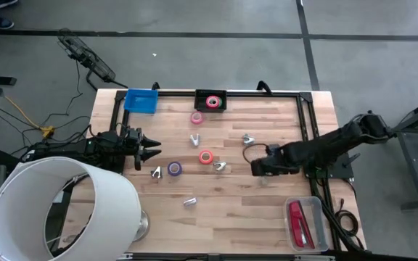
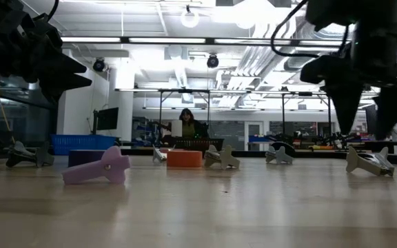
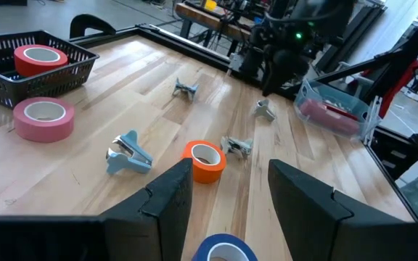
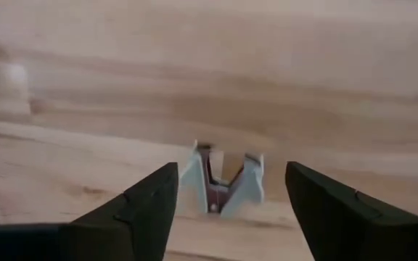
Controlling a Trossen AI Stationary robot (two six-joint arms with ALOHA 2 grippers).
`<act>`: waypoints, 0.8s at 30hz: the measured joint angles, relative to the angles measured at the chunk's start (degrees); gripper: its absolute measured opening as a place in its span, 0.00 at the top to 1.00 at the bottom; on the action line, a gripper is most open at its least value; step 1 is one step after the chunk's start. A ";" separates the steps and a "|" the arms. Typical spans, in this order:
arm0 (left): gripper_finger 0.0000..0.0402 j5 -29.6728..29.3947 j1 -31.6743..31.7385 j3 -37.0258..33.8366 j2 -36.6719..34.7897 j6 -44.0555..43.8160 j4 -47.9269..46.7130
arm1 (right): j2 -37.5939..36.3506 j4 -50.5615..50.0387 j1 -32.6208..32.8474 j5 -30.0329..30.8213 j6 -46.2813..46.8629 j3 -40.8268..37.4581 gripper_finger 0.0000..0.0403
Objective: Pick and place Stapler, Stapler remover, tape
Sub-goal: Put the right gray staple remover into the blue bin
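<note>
Stapler (image 1: 296, 221) already in clear bin (image 1: 318, 206) at near right corner; two tape rolls (image 1: 212, 101) in black basket (image 1: 199, 95). Pink (image 1: 197, 117), orange (image 1: 206, 156), purple (image 1: 174, 168) rolls and staple removers left on surface (image 1: 267, 210). Right gripper (image 1: 256, 167) spread over a remover (image 4: 220, 185), nothing held. Left gripper (image 1: 154, 149) parted, empty, by purple roll.

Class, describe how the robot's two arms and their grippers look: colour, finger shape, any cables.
Both arms are dark, jointed and boxy. The left gripper and right gripper each end in two black, wedge-shaped fingers tapering to points. Black cables trail beside both arm bases.
</note>
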 joint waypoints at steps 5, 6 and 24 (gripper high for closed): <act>0.56 0.00 0.02 0.00 0.00 0.00 0.00 | 2.80 3.56 2.94 -1.06 4.57 0.00 0.32; 0.56 0.00 0.01 0.00 0.00 0.02 0.00 | 3.46 4.53 3.17 -1.06 5.17 0.00 0.31; 0.56 0.02 0.01 -0.01 0.00 0.00 0.00 | 11.15 8.18 1.35 -0.85 7.49 0.02 0.32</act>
